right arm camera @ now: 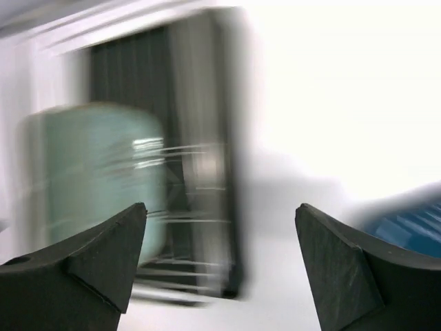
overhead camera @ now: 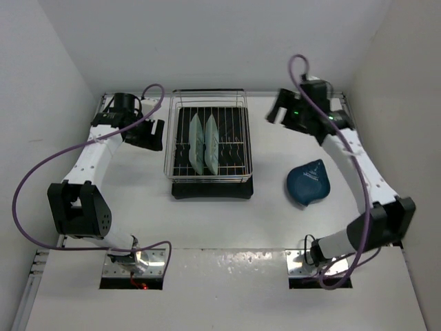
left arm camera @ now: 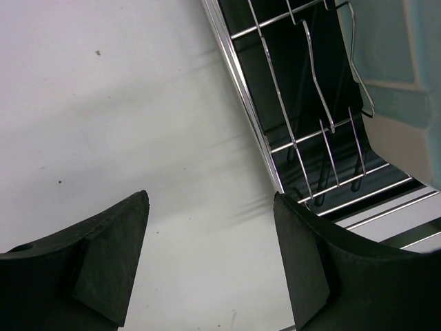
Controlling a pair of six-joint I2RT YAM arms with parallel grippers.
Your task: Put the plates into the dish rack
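Two pale mint-green plates (overhead camera: 205, 143) stand on edge, side by side, in the chrome wire dish rack (overhead camera: 180, 169) at the table's middle back. The dark blue plate (overhead camera: 309, 182) lies flat on the table to the rack's right. My left gripper (overhead camera: 153, 134) is open and empty just left of the rack; its view shows the rack's wires (left arm camera: 313, 131) and a mint plate's edge (left arm camera: 396, 62). My right gripper (overhead camera: 275, 110) is open and empty at the back, right of the rack; its blurred view shows a mint plate (right arm camera: 96, 172) and a bit of the blue plate (right arm camera: 413, 221).
White walls close in the table at the back and both sides. The rack sits on a black tray base (overhead camera: 210, 189). Purple cables (overhead camera: 41, 172) loop from both arms.
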